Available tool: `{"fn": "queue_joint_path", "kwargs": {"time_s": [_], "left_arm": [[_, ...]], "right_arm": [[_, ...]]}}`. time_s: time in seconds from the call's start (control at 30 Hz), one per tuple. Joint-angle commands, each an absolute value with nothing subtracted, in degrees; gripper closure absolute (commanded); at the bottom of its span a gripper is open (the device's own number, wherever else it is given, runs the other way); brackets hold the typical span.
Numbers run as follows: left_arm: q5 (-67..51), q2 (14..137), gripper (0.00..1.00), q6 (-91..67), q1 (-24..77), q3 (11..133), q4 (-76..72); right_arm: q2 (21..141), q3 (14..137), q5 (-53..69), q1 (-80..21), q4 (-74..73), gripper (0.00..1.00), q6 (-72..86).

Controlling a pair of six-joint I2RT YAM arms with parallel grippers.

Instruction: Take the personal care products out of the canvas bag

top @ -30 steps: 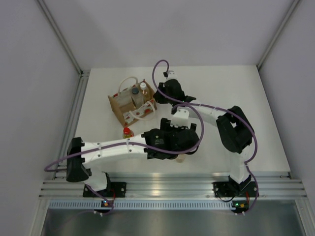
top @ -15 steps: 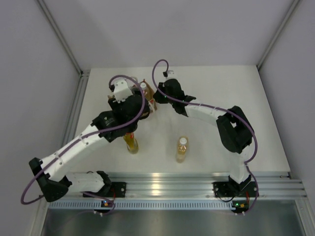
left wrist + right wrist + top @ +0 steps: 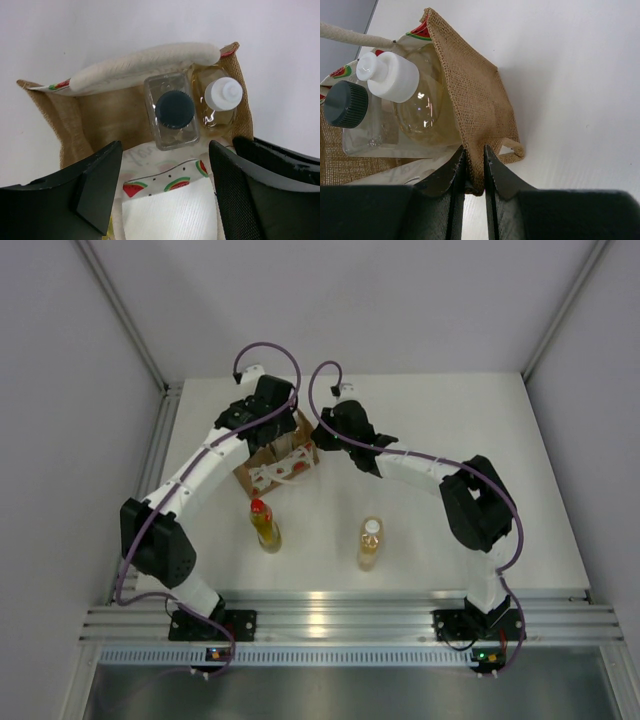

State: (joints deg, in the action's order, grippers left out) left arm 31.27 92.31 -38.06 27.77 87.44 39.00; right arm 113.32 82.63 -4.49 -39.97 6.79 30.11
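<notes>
The canvas bag [image 3: 268,472] stands at the table's back left. In it are a squarish dark-capped bottle [image 3: 172,111] and a white-capped bottle [image 3: 220,97], the latter holding amber liquid. My left gripper [image 3: 165,185] hovers open just above the bag's mouth, its jaws on either side of the watermelon-printed front panel, gripping nothing. My right gripper [image 3: 474,165] is shut on the bag's burlap side wall [image 3: 470,95], right beside the white-capped bottle [image 3: 395,75]. A red-capped bottle [image 3: 264,525] and another white-capped bottle [image 3: 369,543] stand upright on the table in front of the bag.
A white rope handle [image 3: 140,62] lies across the bag's far rim. White walls enclose the table on three sides. An aluminium rail [image 3: 350,615] runs along the near edge by the arm bases.
My left arm has swung from the table's front middle, where the white-capped bottle now stands alone, back to above the bag. Its jaws have narrowed a little. The right arm has not moved.
</notes>
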Motion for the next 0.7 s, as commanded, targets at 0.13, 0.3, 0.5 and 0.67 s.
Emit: {"fn": "queue_joint_path", "kwargs": {"time_s": [0.13, 0.3, 0.5, 0.67], "left_arm": [[27.4, 97.6, 0.28, -36.0, 26.2, 92.8, 36.7], [27.2, 99.9, 0.36, -35.9, 25.6, 93.3, 36.7], [27.9, 101.5, 0.4, -35.9, 25.3, 91.8, 36.7], [28.0, 103.4, 0.41, -36.3, 24.6, 91.4, 36.7]], "right_arm": [[112.4, 83.8, -4.3, -41.2, 3.3, 0.96, 29.6], [112.1, 83.8, -4.4, -41.1, 3.3, 0.96, 29.4], [112.1, 83.8, -4.6, -41.2, 3.3, 0.96, 29.4], [112.3, 83.8, -4.4, -41.2, 3.3, 0.96, 29.5]]}}
